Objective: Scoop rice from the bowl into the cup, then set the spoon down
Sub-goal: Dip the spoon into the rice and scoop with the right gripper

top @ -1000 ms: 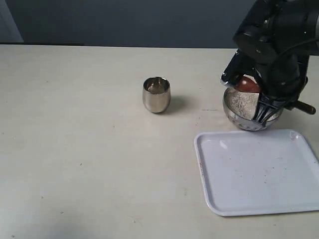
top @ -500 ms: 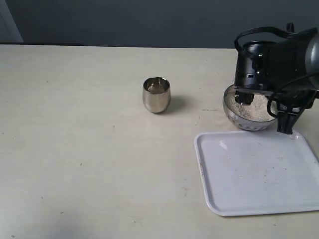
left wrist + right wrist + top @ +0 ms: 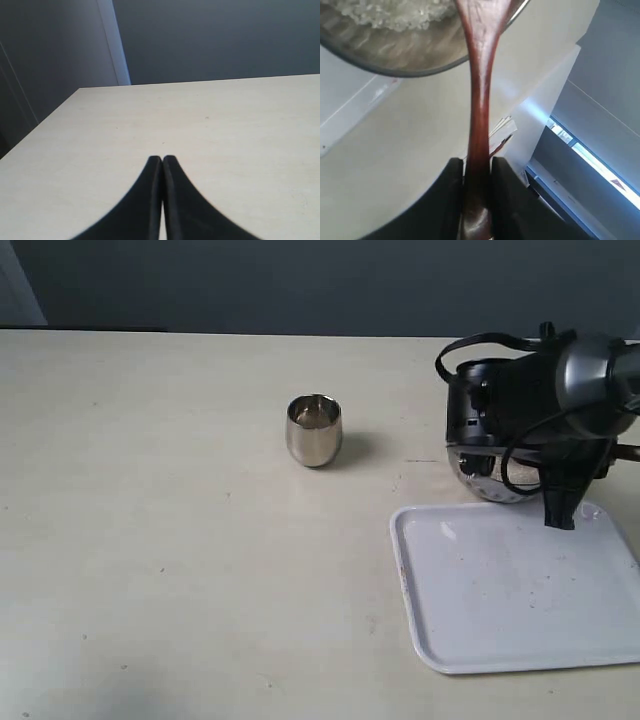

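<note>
The spoon [image 3: 479, 100] is gripped by the right hand [image 3: 477, 169], scoop end inside the bowl [image 3: 385, 52] of rice [image 3: 390, 15]; transfer to the cup [image 3: 314, 429], at the bowl's 9 o'clock, and set-down are judged outstanding; the left hand [image 3: 162, 167] is closed empty.

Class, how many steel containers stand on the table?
2. The cup stands alone mid-table; the bowl sits by the far edge of the white tray, mostly hidden behind the right arm. None else shows.

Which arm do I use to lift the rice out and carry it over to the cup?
Right. The right gripper is shut on the spoon, whose scoop end reaches into the bowl beside the rice. The left gripper is shut on nothing, with only table before it.
</note>
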You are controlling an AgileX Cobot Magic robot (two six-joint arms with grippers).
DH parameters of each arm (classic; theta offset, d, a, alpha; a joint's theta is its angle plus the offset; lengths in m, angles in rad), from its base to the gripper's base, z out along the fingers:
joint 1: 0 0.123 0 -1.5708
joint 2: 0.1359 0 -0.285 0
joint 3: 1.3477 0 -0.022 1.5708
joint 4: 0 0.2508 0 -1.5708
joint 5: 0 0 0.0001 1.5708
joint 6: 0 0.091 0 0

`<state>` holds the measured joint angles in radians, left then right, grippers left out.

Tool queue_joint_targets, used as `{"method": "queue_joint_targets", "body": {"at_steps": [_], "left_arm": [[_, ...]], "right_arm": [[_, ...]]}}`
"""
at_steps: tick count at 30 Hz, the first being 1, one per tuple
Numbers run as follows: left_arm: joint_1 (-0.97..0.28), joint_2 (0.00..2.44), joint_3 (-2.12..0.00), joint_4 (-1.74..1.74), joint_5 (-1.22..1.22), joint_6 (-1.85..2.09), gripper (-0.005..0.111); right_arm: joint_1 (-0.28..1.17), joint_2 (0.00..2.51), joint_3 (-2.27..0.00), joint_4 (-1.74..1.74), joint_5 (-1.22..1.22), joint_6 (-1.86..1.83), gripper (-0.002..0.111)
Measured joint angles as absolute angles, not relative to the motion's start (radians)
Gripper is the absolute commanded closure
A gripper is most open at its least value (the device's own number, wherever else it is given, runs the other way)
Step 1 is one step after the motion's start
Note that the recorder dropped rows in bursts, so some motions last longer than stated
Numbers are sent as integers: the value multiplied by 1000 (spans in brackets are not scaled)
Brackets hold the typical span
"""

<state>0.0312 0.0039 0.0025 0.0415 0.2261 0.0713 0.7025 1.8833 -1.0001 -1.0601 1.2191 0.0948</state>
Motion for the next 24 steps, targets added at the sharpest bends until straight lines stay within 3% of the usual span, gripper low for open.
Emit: {"method": "queue_joint_targets", "body": {"at_steps": [24], "left_arm": [[31,4,3,42,226,71,106]], "right_arm": [[703,1929,-1040,-1014,1168,141,109]]}}
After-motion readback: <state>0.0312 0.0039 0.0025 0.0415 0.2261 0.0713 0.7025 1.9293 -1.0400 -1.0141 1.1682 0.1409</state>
